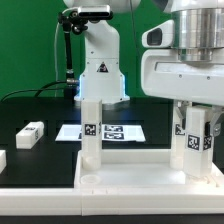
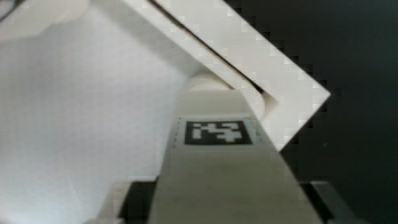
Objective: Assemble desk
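The white desk top [image 1: 130, 180] lies flat at the front with its raised rim up. One tagged square leg [image 1: 92, 130] stands upright in its corner socket on the exterior view's left. My gripper [image 1: 193, 112] is shut on a second tagged leg [image 1: 194, 142], which stands upright at the corner on the exterior view's right. In the wrist view this leg [image 2: 219, 150] runs between my fingers [image 2: 139, 202] down to the top's corner rim [image 2: 240, 55]. My gripper [image 2: 228, 208] is closed on it. A loose leg [image 1: 30, 133] lies on the black table.
The marker board [image 1: 112, 131] lies behind the desk top. The robot's white base [image 1: 100, 70] stands at the back. Another white part [image 1: 3, 160] shows at the exterior view's left edge.
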You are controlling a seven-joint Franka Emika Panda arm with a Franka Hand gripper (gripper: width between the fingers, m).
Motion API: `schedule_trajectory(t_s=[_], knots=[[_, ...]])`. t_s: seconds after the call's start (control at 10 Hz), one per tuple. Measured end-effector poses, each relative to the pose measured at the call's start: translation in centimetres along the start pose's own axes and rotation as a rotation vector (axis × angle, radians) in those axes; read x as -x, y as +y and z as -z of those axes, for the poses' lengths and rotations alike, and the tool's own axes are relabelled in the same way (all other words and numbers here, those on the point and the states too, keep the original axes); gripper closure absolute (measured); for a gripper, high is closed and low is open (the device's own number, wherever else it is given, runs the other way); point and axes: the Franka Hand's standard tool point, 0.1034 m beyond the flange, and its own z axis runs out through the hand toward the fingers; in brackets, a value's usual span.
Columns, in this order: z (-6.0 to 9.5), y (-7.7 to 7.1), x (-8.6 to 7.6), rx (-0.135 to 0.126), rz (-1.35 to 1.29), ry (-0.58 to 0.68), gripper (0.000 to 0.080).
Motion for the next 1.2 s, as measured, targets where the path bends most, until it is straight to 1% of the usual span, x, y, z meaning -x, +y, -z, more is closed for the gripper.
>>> schedule_trajectory(t_s=[0.1,0.3,0.5,0.6,0.7,0.8,0.9,1.0,1.1,1.2], knots=[[-0.1,-0.1,0.1,-0.011,-0.197,-0.014,0.0509],[-0.1,-0.5,0.7,-0.021,-0.506,-0.021,0.0509],[-0.2,-0.5,0.8,-0.023,-0.554,-0.021,0.0509],[-0.2,-0.5,0.8,-0.023,-0.539,-0.021,0.0425],[-0.1,-0.6,0.9,-0.022,-0.421,-0.017,0.0245],[0.0,-0.7,1.1,-0.019,-0.245,-0.020,0.0245],[0.1,-1.0,1.3,-0.024,-0.085,-0.020,0.0168],[0.1,-1.1,1.6,-0.030,0.122,-0.020,0.0155],[0.1,-1.2,1.9,-0.032,0.213,-0.020,0.0155],[0.1,-1.1,1.7,-0.032,0.282,-0.018,0.0151]])
